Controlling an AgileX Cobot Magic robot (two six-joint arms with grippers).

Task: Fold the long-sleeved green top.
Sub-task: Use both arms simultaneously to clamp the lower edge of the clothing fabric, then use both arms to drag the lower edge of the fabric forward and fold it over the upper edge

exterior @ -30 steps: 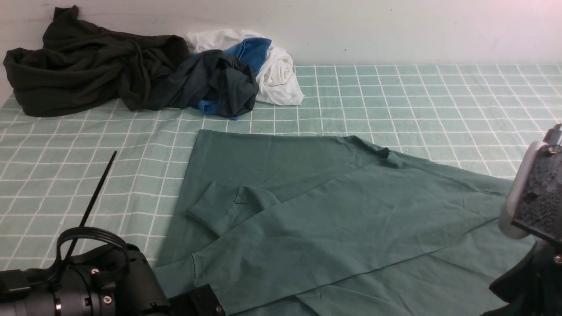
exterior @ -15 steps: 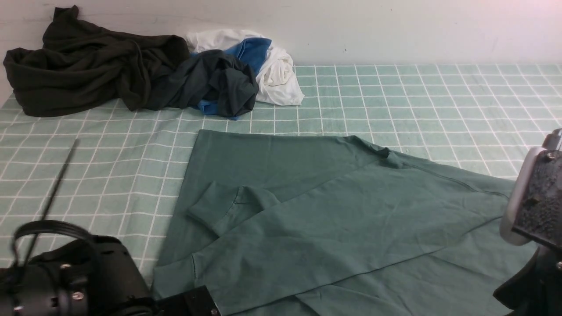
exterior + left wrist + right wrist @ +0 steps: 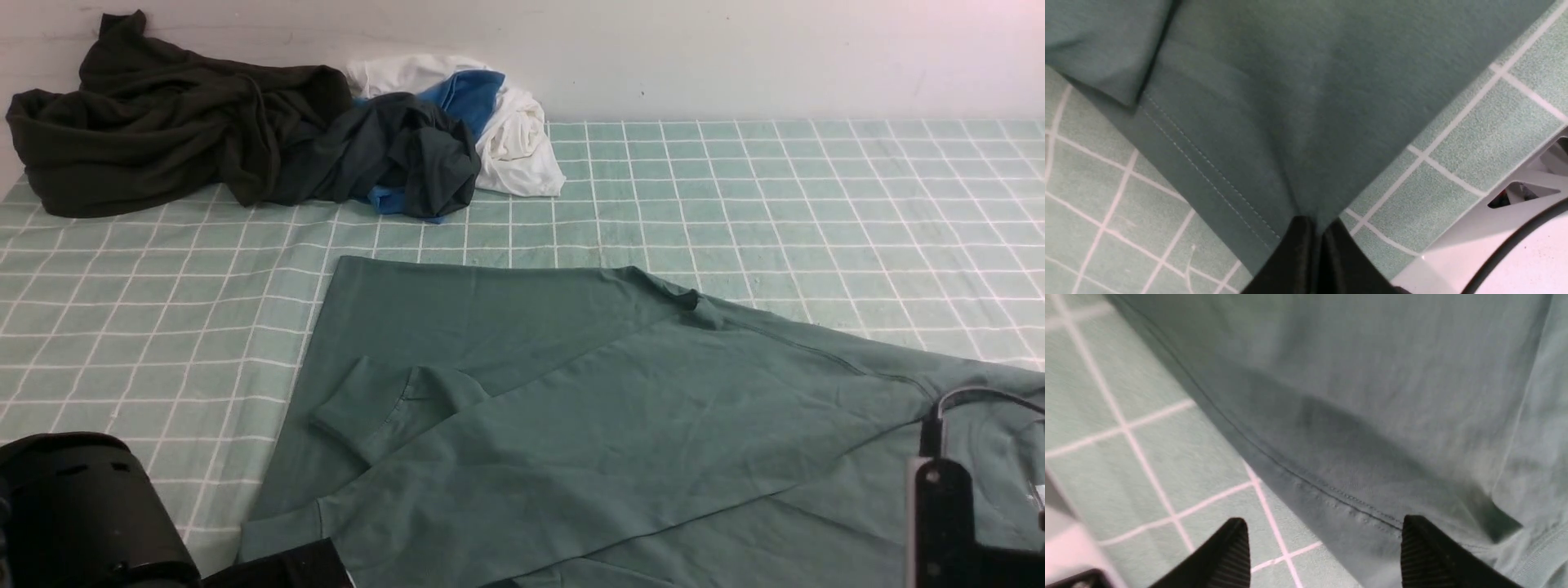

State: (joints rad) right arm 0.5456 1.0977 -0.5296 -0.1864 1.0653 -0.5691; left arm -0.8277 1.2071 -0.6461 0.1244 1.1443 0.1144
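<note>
The green long-sleeved top [image 3: 571,408] lies spread on the checked cloth [image 3: 735,188], with one sleeve folded across its body and the cuff [image 3: 359,416] toward the left. In the left wrist view my left gripper [image 3: 1318,226] is shut on the top's [image 3: 1274,102] stitched hem corner, the fabric pinched between the black fingers. My right gripper [image 3: 1325,526] stands open low over the top's [image 3: 1372,396] hem edge. One of its fingers [image 3: 1233,547] is over the checked cloth and the other over the hem. Only the arm bodies show in the front view, at bottom left [image 3: 82,514] and bottom right [image 3: 947,523].
A very dark olive-black garment [image 3: 163,122] and a navy-grey garment with blue and white cloth [image 3: 441,139] are heaped at the back left against the wall. White robot hardware [image 3: 1494,245] runs close beside the left gripper.
The top has slid left and toward me with the left gripper shut on its hem. The left arm moved left and up. The right arm dropped low over the top, its jaws wider apart.
</note>
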